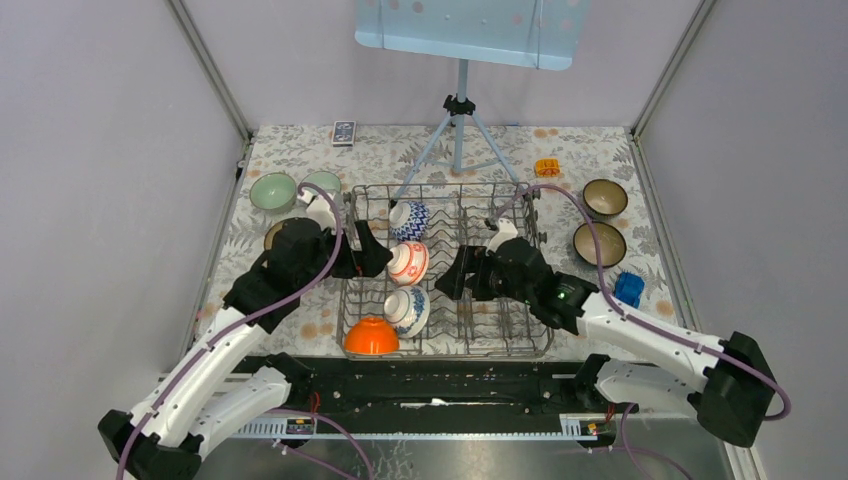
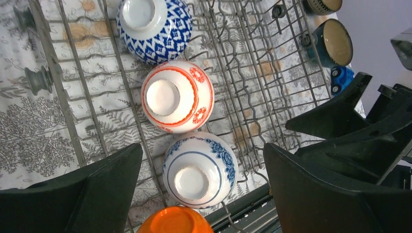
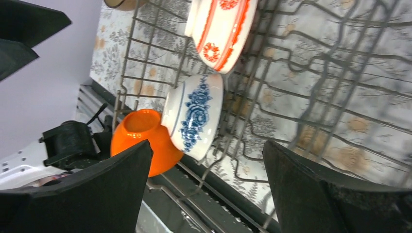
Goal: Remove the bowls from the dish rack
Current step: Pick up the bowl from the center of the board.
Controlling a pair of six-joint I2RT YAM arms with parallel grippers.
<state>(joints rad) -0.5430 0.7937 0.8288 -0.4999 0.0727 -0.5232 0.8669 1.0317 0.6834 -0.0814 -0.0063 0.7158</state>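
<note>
The grey wire dish rack (image 1: 540, 340) holds a row of upturned bowls: blue diamond-patterned (image 1: 409, 220), red-and-white (image 1: 408, 263), blue floral (image 1: 407, 311) and orange (image 1: 371, 337). My left gripper (image 1: 365, 250) hangs open over the rack's left side. In its wrist view the left gripper (image 2: 201, 150) straddles the blue floral bowl (image 2: 199, 170) from above without touching it, with the red-and-white bowl (image 2: 177, 96) just beyond. My right gripper (image 1: 455, 275) is open over the rack's middle. In its own view the right gripper (image 3: 207, 145) has the floral bowl (image 3: 194, 114) and orange bowl (image 3: 138, 141) ahead, and nothing between its fingers.
Two pale green bowls (image 1: 272, 191) (image 1: 322, 183) sit left of the rack, and a brown one (image 1: 272, 235) is partly hidden by my left arm. Two brown bowls (image 1: 605, 197) (image 1: 599, 243) sit on the right. A tripod stand (image 1: 458, 130) rises behind the rack, near a small orange (image 1: 547, 167) object, and a blue (image 1: 628, 288) one lies to the right of the rack.
</note>
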